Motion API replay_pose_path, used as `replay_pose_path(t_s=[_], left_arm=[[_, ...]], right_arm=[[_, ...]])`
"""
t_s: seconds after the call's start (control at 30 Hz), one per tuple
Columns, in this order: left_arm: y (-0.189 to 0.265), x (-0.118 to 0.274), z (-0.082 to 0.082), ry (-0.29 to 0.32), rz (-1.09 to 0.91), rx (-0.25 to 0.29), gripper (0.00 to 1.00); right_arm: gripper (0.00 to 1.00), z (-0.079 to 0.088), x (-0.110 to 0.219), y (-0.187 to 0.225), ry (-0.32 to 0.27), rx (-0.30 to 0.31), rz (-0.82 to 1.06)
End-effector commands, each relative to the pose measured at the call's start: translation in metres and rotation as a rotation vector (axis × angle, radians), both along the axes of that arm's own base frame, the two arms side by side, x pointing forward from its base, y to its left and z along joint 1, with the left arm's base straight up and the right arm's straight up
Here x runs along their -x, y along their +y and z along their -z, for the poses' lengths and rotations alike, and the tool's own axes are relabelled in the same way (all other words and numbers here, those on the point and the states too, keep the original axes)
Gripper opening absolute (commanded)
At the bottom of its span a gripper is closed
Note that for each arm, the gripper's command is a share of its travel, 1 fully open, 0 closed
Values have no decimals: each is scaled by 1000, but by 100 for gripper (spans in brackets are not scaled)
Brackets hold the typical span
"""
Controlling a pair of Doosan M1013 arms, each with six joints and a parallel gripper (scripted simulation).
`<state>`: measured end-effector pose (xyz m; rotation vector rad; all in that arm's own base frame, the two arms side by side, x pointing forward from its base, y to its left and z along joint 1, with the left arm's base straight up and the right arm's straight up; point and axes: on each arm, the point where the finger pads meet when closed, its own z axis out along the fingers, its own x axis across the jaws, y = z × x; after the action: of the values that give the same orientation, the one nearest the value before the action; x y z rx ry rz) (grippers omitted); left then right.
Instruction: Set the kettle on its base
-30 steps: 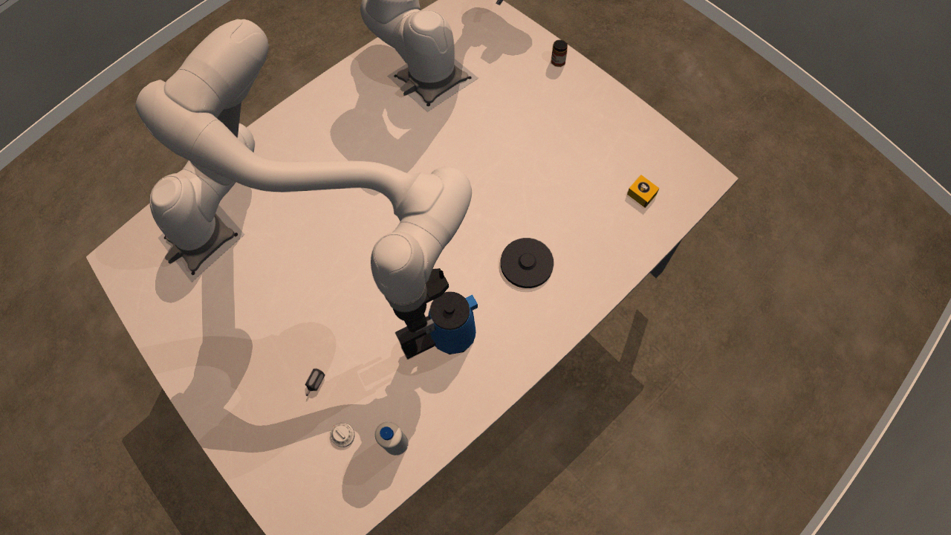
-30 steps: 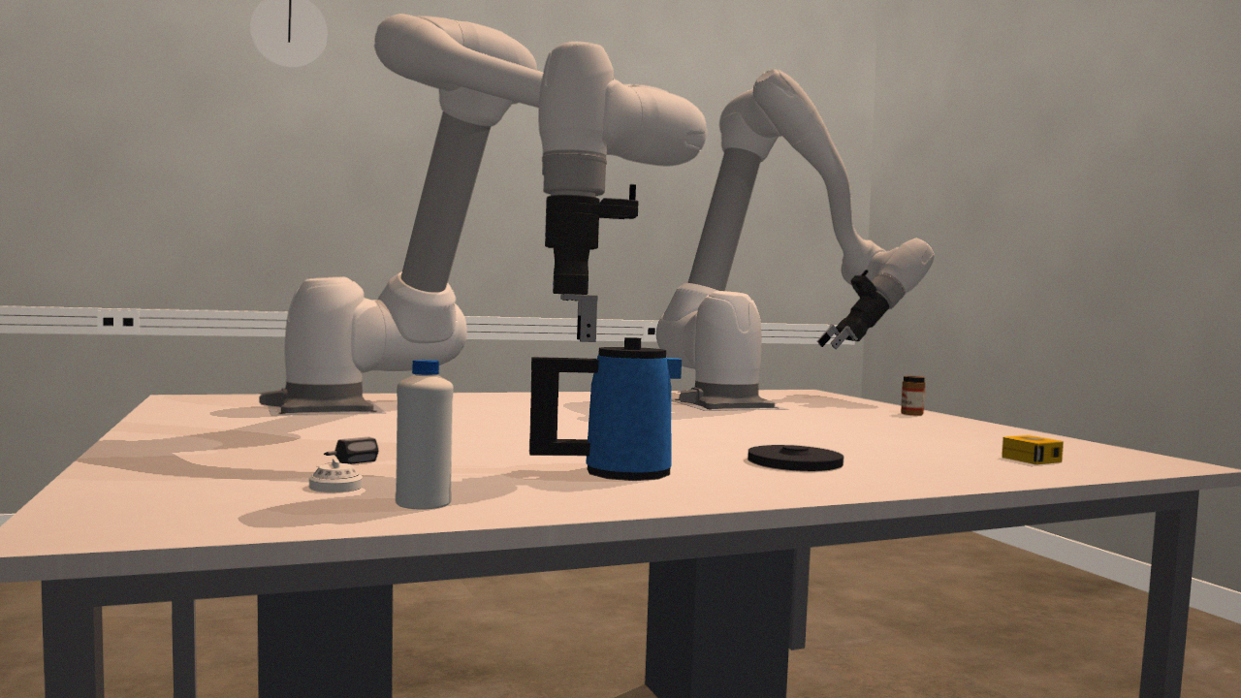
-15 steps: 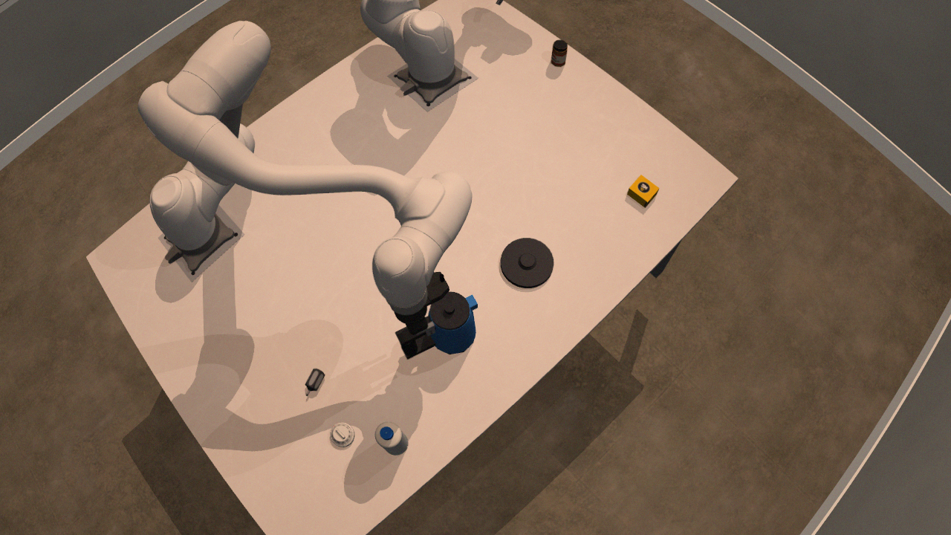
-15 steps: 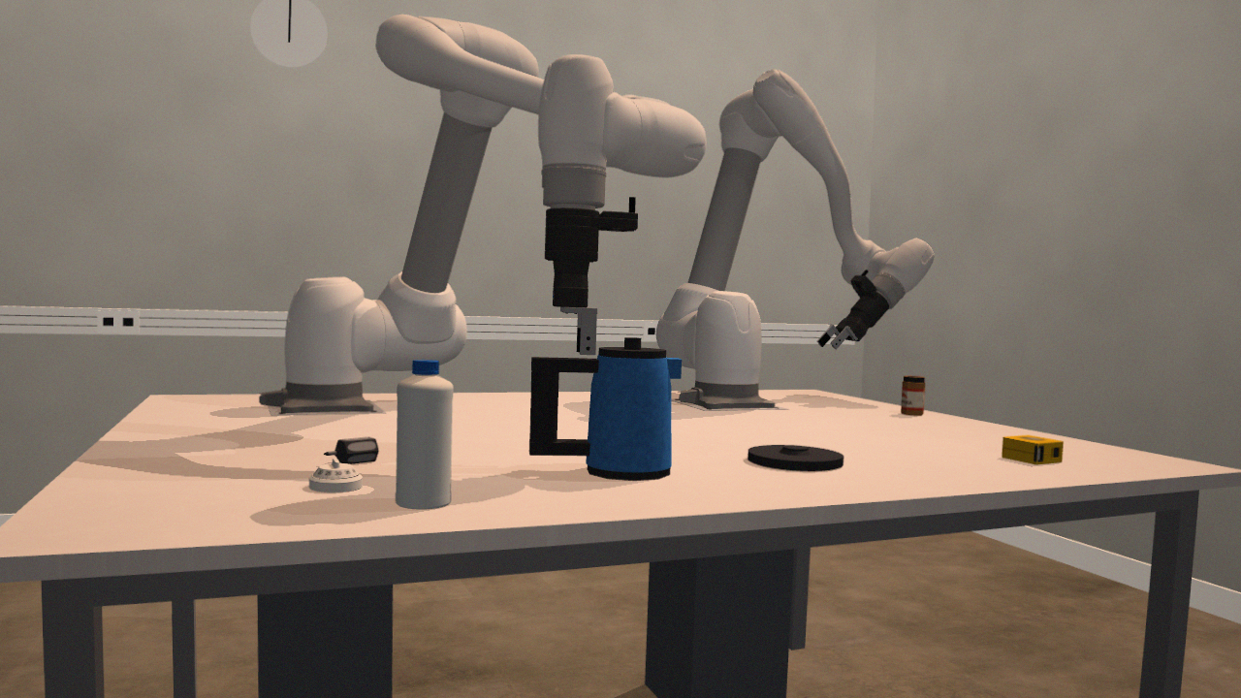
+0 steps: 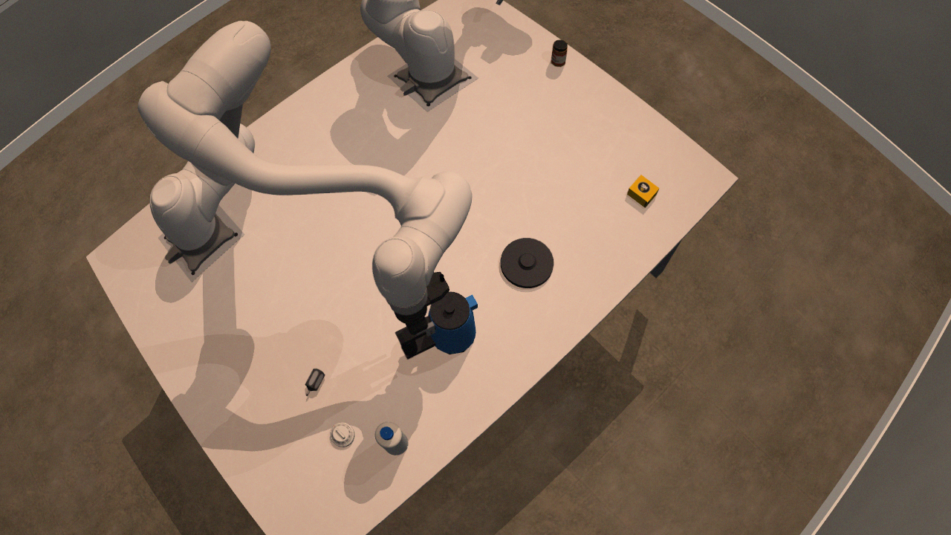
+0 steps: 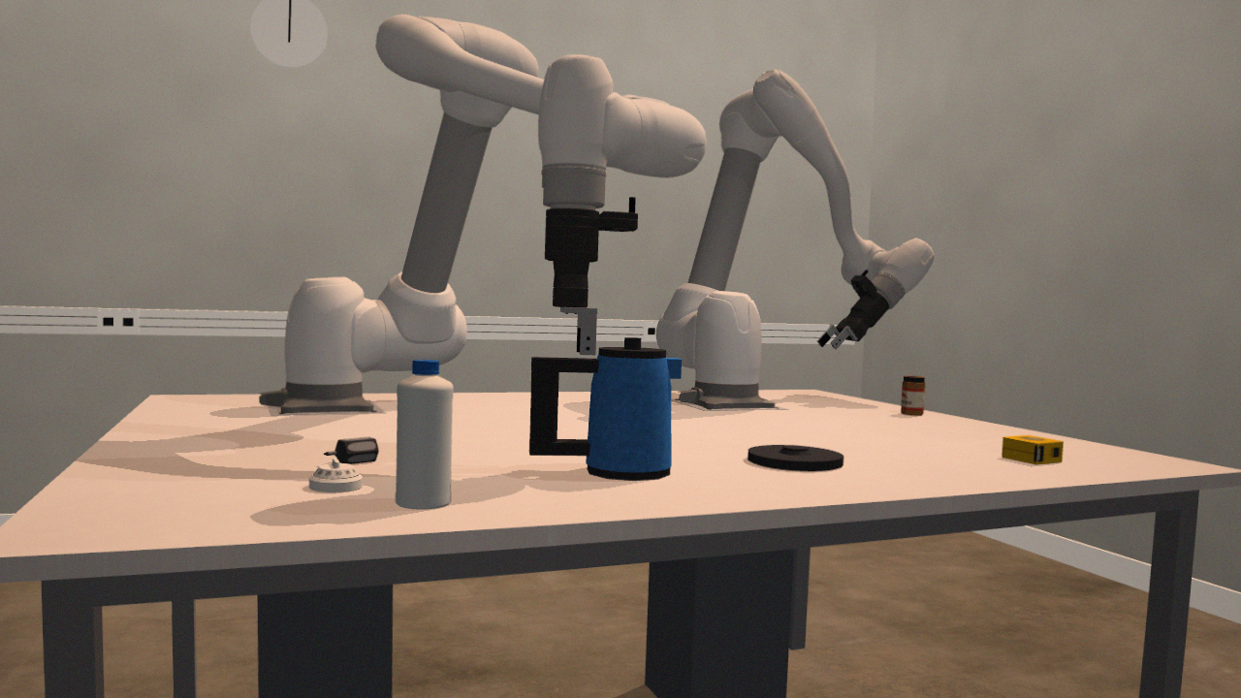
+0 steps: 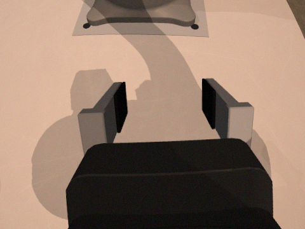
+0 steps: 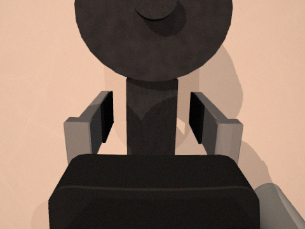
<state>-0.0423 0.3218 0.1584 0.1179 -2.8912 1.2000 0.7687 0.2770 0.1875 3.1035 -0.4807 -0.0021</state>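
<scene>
The blue kettle (image 5: 454, 336) (image 6: 629, 416) stands upright on the table, off its base. Its black lid (image 8: 101, 35) is on, and the ring underneath is hidden. Its black handle (image 6: 544, 407) (image 8: 152, 137) points left in the exterior view. The round black base (image 5: 515, 276) (image 6: 772, 460) lies flat beyond the spout side, with its stud (image 5: 527, 261) facing up. My right gripper (image 6: 587, 347) (image 8: 151, 107) is open and points down at the handle's top bar; the fingers appear on either side of it in the right wrist view. My left gripper (image 6: 835, 336) (image 7: 164, 95) is open and empty, far from the kettle.
A white bottle (image 5: 393, 440) (image 6: 423, 442), a white timer (image 5: 342, 434) (image 6: 335, 477) and a small dark object (image 5: 315, 380) (image 6: 356, 450) stand or lie on the handle side. A yellow box (image 5: 643, 191) (image 6: 1032, 449) and a jar (image 5: 559, 53) (image 6: 911, 396) are beyond the base.
</scene>
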Motion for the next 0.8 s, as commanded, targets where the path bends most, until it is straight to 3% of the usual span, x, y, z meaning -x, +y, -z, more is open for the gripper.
replay_pose_path(t_s=[0.0, 0.77], left_arm=[[0, 0, 0, 0, 0, -1, 100], [0, 0, 0, 0, 0, -1, 100]], right_arm=[[100, -1, 0, 0, -1, -1, 0], [100, 5, 0, 0, -1, -1, 0]])
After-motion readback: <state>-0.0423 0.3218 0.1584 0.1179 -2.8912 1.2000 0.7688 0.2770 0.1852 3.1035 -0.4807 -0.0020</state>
